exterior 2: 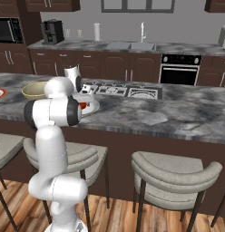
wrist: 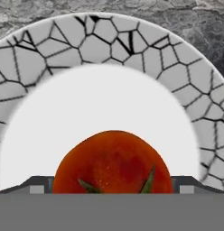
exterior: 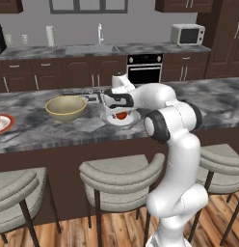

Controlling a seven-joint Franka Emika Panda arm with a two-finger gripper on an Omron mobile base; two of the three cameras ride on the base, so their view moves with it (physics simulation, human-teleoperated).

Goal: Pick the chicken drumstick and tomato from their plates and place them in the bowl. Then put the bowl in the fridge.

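1. A glossy red-orange tomato point(wrist: 113, 162), round with dark green stem leaves, is seen centred on a round white-grey plate point(wrist: 132, 49) with a crackle-patterned rim.
2. The plate is located on the grey marbled counter point(exterior: 198, 103), right of the deep tan bowl point(exterior: 66, 107).
3. The two-finger gripper point(wrist: 112, 187) is spread wide, its fingertips flanking the tomato.

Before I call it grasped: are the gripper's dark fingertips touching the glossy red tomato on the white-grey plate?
Cannot tell. In the hand view the tomato sits between the fingertips of the gripper; no contact or gap shows plainly.
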